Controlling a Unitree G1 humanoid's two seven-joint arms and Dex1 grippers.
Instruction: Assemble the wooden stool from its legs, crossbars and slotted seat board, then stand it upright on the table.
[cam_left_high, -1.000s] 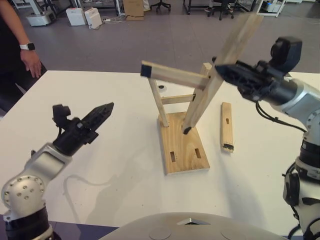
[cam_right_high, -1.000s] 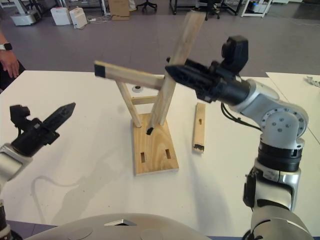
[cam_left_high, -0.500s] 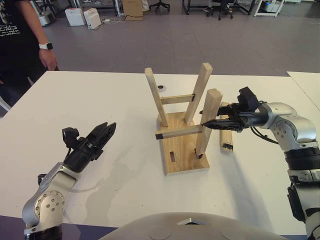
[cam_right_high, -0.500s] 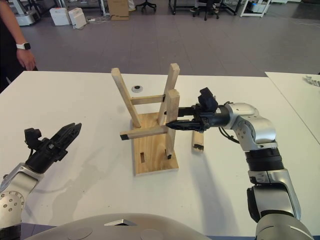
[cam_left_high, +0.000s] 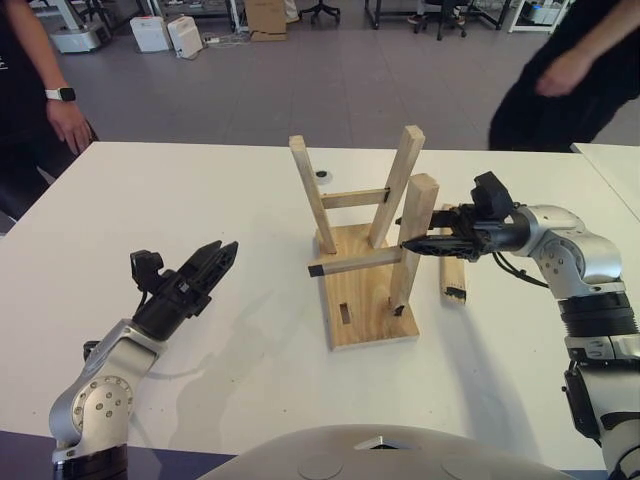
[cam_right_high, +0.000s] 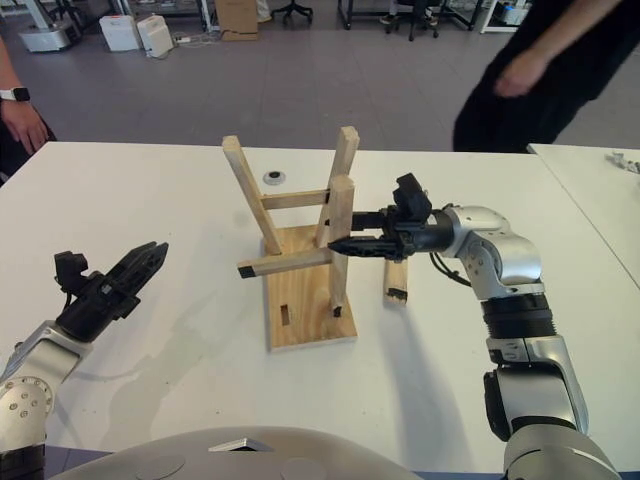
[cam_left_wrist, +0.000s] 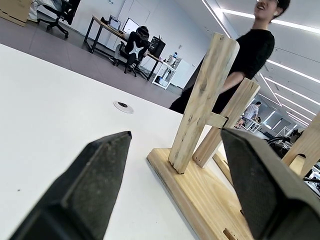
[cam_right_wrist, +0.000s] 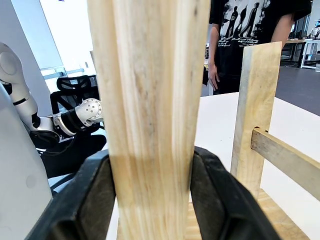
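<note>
The slotted seat board (cam_left_high: 352, 318) lies flat on the table. Two legs (cam_left_high: 310, 196) (cam_left_high: 398, 185) joined by a crossbar (cam_left_high: 352, 198) stand upright in its far end. A third leg (cam_left_high: 412, 235) stands on the board's near right part, and a crossbar (cam_left_high: 355, 262) sticks out from it toward the left. My right gripper (cam_left_high: 408, 243) is shut on this leg (cam_right_wrist: 150, 100) at mid-height, its fingers (cam_right_wrist: 95, 200) on either side. My left gripper (cam_left_high: 222, 250) hovers open over the table left of the board, with the board (cam_left_wrist: 200, 195) seen between its fingers (cam_left_wrist: 85, 190).
A loose leg (cam_left_high: 453, 262) lies on the table right of the board, under my right forearm. A small round disc (cam_left_high: 322, 176) sits behind the stool parts. Bare white table (cam_left_high: 200, 190) spreads to the left and front.
My right gripper brought the leg with its crossbar down from high in the air and stood it on the seat board. My left arm came down a little.
</note>
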